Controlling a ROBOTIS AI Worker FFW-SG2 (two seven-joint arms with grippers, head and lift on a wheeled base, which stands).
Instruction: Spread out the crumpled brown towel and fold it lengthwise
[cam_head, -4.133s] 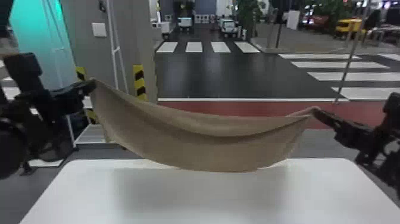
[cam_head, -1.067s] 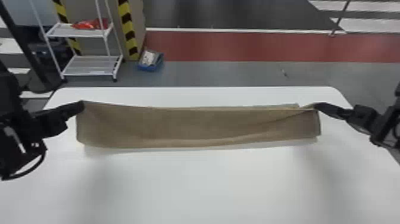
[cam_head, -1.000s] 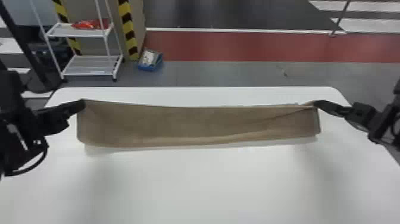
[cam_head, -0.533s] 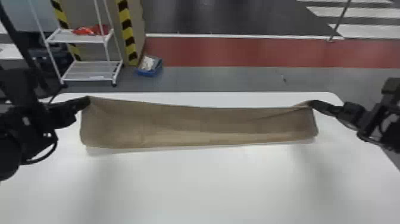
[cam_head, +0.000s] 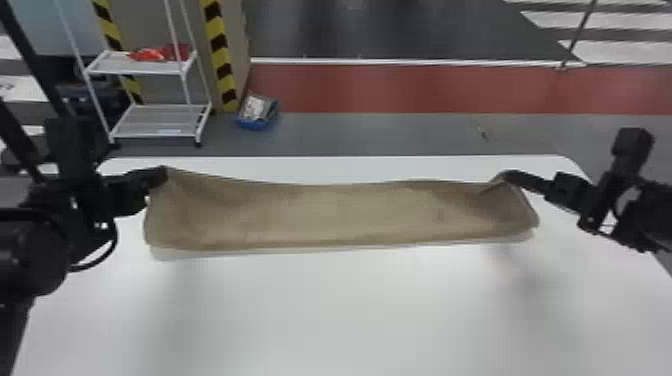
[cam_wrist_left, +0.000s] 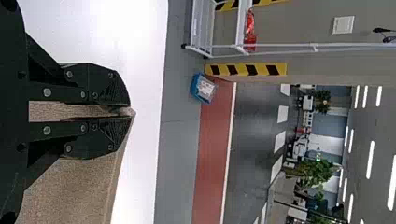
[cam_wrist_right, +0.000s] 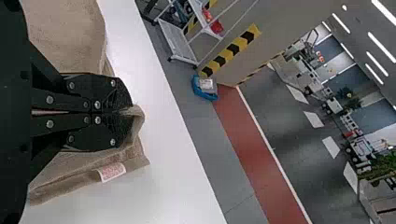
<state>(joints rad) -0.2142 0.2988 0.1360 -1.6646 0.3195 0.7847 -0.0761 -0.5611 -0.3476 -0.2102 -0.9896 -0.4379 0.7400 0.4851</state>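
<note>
1. State: brown towel (cam_head: 340, 212) lies stretched as a long strip across the middle of the head view, above or partly on the white table (cam_head: 350, 320). Cannot tell how much of its lower edge bears on the surface.
2. Left gripper (cam_wrist_left: 130, 111), at the left side of the head view: fingers nearly together, only a thin gap, upper left corner pinched at the tips. Risk: the corner slides out if the arms pull apart, because the hold looks shallow.
3. Right gripper (cam_wrist_right: 128, 112), at the right side of the head view: fingers pressed together on a gathered bit near the upper right corner. Risk: a lasting crease or turned-over corner, caused by cloth bunched there; the end with the white label (cam_wrist_right: 112, 171) hangs free beside the grip and may tuck under.
4. Upper edge sags only slightly between the grips. Probable cause: slack. Laid down so, the fold would likely come out nearly straight.
5. Lower edge runs slightly aslant, lower at left. If the arms move unevenly, the layers may shear and the long edges miss each other.
6. Release to watch: cloth clinging to a finger could drag a corner off line as that arm withdraws.
</note>
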